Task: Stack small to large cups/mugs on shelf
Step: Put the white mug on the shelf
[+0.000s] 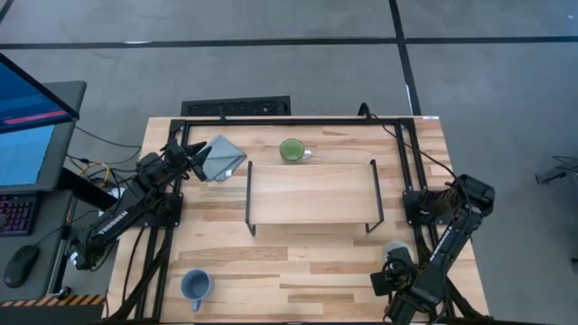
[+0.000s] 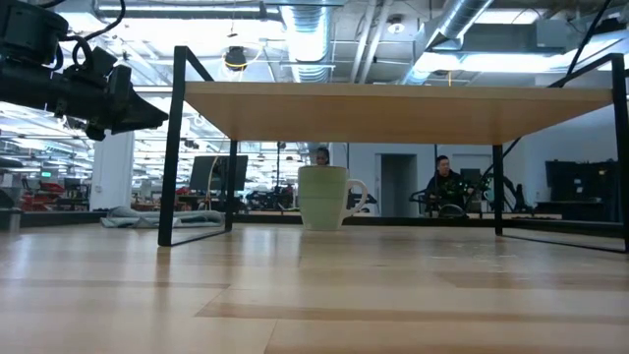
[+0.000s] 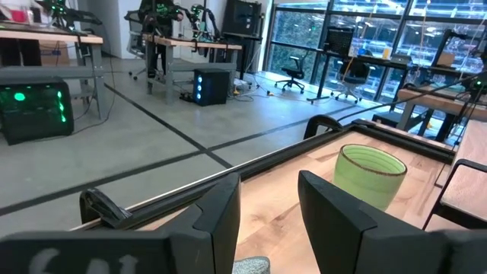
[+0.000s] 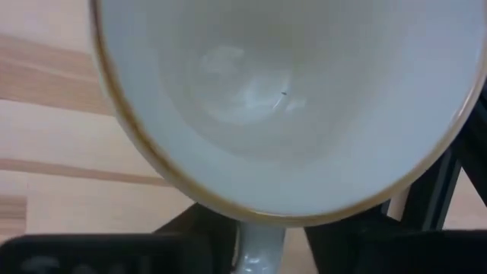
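right gripper (image 1: 394,262) sits low at the table's near right corner, fingers closing on the cream mug (image 4: 289,99) at its handle side. left gripper (image 1: 200,159) hovers part open over the grey cloth (image 1: 222,157). green mug (image 1: 292,150) behind the shelf (image 1: 312,191), blue mug (image 1: 196,285) front left.

Right gripper (image 1: 395,255) low; left gripper (image 1: 200,156) raised.

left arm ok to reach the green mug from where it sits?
Probably yes. The left tool hovers over the grey cloth, and the green mug stands behind the shelf with bare table between; the left wrist view shows nothing blocking.
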Controlling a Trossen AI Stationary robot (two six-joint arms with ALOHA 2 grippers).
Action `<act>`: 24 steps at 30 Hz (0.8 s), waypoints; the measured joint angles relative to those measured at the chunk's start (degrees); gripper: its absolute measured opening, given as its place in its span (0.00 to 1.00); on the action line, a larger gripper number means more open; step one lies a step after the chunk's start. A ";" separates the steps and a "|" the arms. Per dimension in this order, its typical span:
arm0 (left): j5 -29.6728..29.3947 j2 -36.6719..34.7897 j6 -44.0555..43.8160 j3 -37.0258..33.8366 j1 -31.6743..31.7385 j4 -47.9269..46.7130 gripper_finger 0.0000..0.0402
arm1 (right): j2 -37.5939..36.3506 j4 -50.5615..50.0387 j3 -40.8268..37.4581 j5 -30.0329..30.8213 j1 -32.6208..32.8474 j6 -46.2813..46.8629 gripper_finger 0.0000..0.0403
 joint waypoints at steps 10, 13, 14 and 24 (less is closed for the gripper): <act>0.00 -0.01 -0.07 -0.02 0.00 0.00 0.31 | 0.00 -0.18 0.00 -0.47 0.00 -1.49 0.16; 0.00 0.01 -0.05 -0.02 0.02 0.00 0.31 | 0.00 -0.14 0.00 -0.81 0.00 -1.57 0.16; 0.00 -0.01 0.01 -0.02 0.02 0.00 0.31 | -0.02 -0.07 0.00 -0.91 0.00 -1.62 0.16; 0.02 -0.01 0.06 -0.02 0.02 0.00 0.31 | -0.04 -0.59 2.13 -1.40 -0.61 -1.68 0.16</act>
